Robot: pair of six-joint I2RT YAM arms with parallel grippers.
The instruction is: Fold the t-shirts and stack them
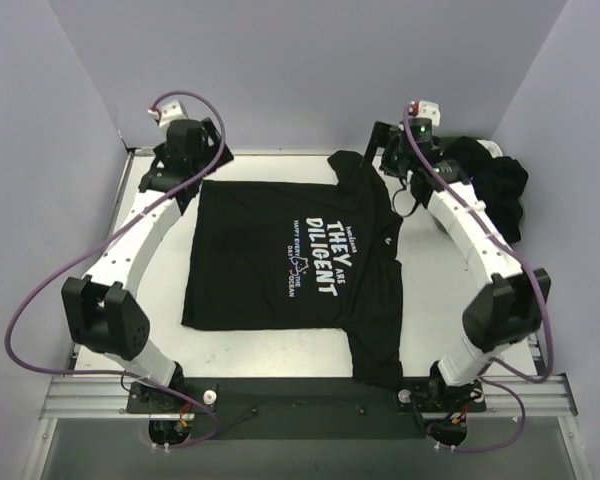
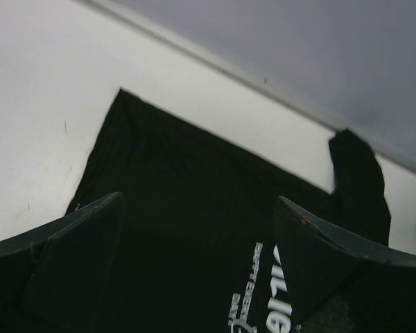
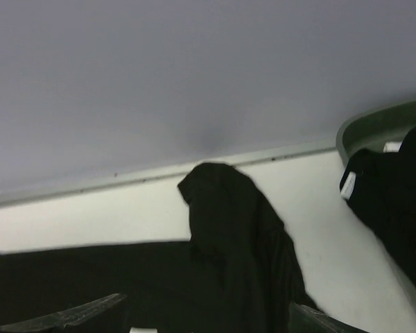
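A: Site classification?
B: Robotics laboratory test cell. Plain grey-lilac wall panels (image 1: 310,70) enclose a flat white tabletop (image 1: 432,300). A white-and-black jointed left arm (image 1: 140,240) and matching right arm (image 1: 470,228) mount on a silver aluminium rail (image 1: 80,402).

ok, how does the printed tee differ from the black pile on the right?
The printed t-shirt lies spread flat on the table, white lettering up; the black pile is crumpled in the basket, no print showing. The t-shirt is central; the pile is at the table's right edge. Both are black cloth.
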